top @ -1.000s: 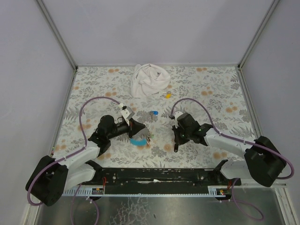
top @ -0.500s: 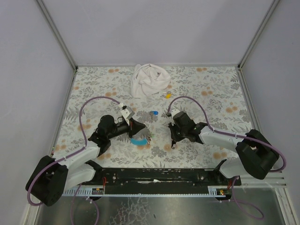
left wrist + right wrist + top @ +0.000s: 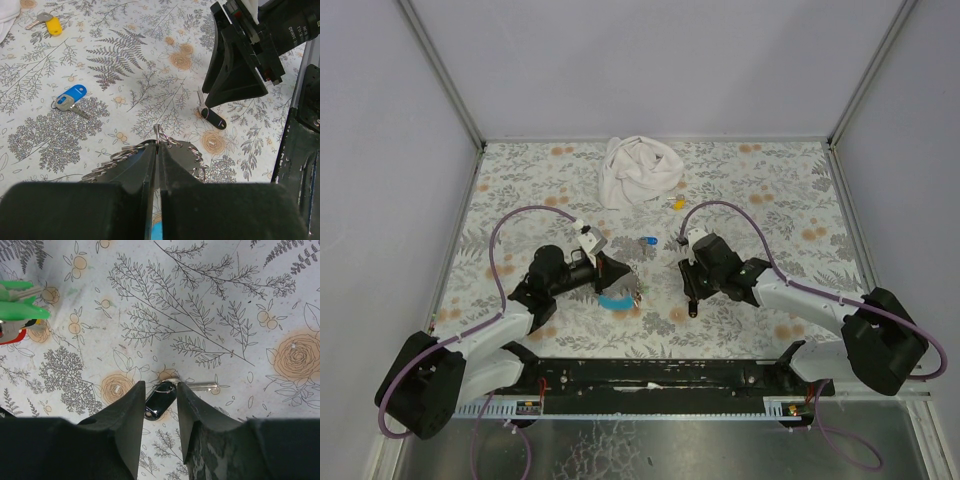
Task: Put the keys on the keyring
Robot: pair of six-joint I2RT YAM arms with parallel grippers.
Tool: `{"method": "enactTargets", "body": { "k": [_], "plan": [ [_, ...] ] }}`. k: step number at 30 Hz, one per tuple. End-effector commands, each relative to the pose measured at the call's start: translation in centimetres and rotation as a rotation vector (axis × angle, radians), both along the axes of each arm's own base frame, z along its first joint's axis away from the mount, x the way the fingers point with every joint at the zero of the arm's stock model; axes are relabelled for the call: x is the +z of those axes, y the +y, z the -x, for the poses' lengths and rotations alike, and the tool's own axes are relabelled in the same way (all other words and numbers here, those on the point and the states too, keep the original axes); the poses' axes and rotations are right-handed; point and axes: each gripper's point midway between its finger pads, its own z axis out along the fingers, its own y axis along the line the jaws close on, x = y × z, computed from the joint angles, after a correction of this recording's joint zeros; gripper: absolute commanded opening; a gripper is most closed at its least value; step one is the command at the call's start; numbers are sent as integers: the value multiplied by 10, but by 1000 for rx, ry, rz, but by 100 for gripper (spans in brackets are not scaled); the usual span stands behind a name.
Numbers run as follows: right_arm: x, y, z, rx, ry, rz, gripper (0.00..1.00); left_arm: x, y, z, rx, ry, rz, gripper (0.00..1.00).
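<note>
My left gripper [image 3: 157, 145] is shut on the keyring's thin metal ring [image 3: 157, 132], with small ring links fanned out on both sides of the fingers. The strap's blue side [image 3: 614, 301] shows beneath it. Green keys [image 3: 20, 312] hang by that gripper. My right gripper [image 3: 159, 390] is open and low over the table, its jaws on either side of a black-capped key [image 3: 161, 400] whose silver blade [image 3: 200, 386] points right. This key also shows in the left wrist view [image 3: 212, 117]. A blue-capped key [image 3: 70, 97] lies apart on the table.
A yellow-capped key [image 3: 52, 27] lies near a crumpled white cloth [image 3: 638, 170] at the back. The two grippers [image 3: 632, 285] [image 3: 692, 305] are close together at the table's middle. Grey walls enclose the floral tablecloth [image 3: 770, 200].
My right gripper rose slightly and shifted a little toward the back around the black-capped key. My left arm has held still with the ring.
</note>
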Motion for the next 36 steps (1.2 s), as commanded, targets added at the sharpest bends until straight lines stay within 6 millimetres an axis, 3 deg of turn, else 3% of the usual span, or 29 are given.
{"method": "enactTargets", "body": {
  "k": [1, 8, 13, 26, 36],
  "plan": [
    [13, 2, 0, 25, -10, 11, 39, 27, -8, -6, -22, -78, 45, 0],
    [12, -4, 3, 4, 0, 29, 45, 27, -8, -7, -21, -75, 45, 0],
    [7, 1, 8, 94, 2, 24, 47, 27, -9, -7, -24, -72, 44, 0],
    [-3, 6, 15, 87, 70, 14, 51, 24, -10, -6, -31, -62, 37, 0],
    [-10, 6, 6, 45, 69, 43, 44, 22, -11, -6, -42, -55, 32, 0]
  ]
}}
